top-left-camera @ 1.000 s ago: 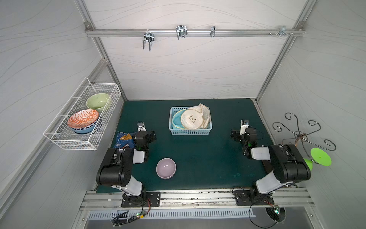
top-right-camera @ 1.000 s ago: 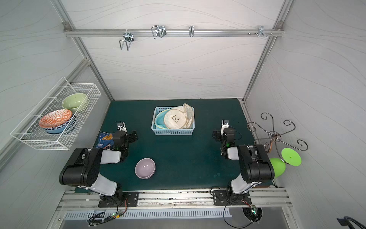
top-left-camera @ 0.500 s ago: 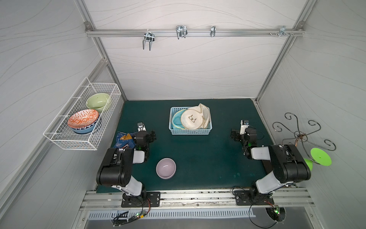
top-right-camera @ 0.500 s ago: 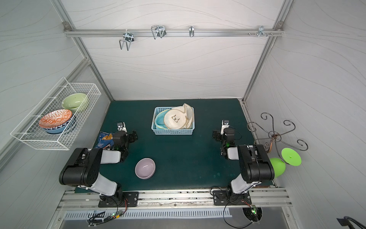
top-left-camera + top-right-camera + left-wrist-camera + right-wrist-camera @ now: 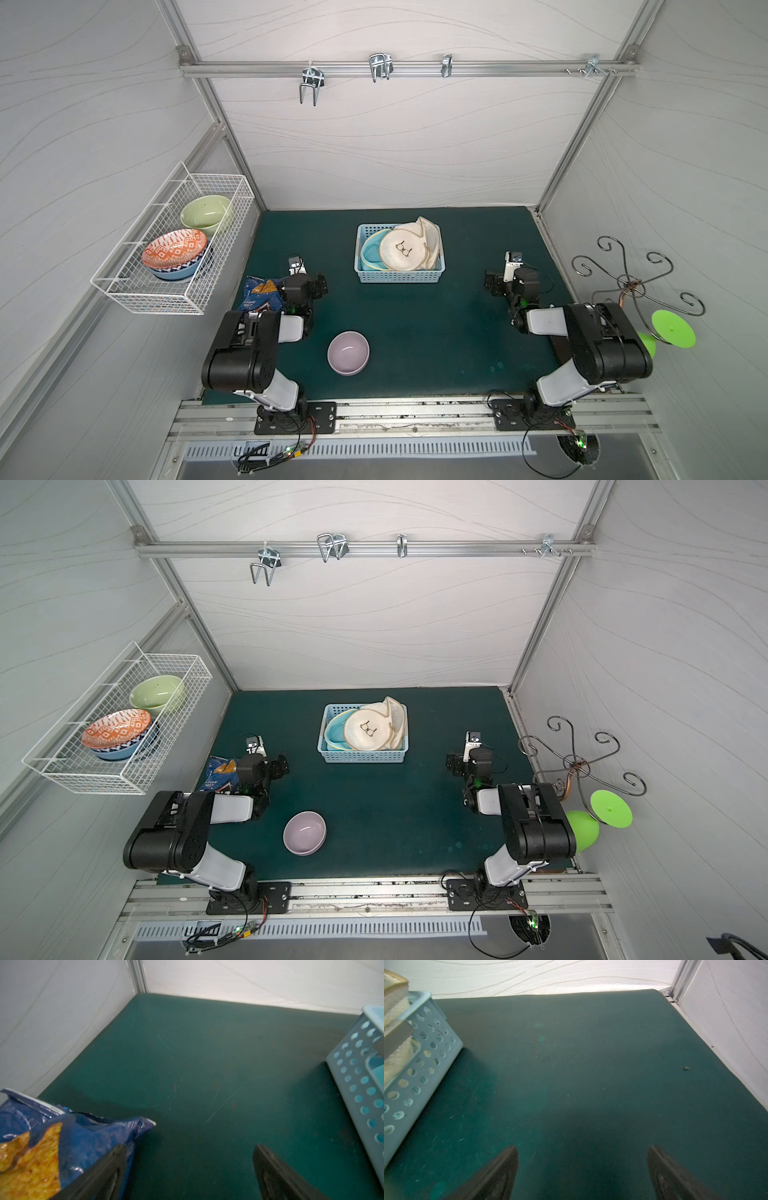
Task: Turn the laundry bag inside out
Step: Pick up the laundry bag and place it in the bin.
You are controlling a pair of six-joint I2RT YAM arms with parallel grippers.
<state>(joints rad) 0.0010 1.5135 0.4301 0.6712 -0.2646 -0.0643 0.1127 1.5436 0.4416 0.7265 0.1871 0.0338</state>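
Observation:
The laundry bag (image 5: 405, 251) is a round cream mesh pouch with a small glasses motif. It lies tilted in a light blue basket (image 5: 399, 276) at the back middle of the green mat, seen in both top views (image 5: 369, 730). Its cream mesh shows at the edge of the right wrist view (image 5: 393, 1003). My left gripper (image 5: 305, 282) rests low at the mat's left, well apart from the basket. Its jaws stand open over bare mat in the left wrist view (image 5: 190, 1148). My right gripper (image 5: 509, 278) sits at the mat's right, also open with nothing between its fingers (image 5: 582, 1148).
A blue chip bag (image 5: 259, 293) lies right beside the left gripper (image 5: 52, 1136). A lilac bowl (image 5: 348, 352) stands near the front. A wire rack (image 5: 124, 291) with bowls hangs on the left wall. A curly metal stand (image 5: 631, 286) with green discs stands at the right.

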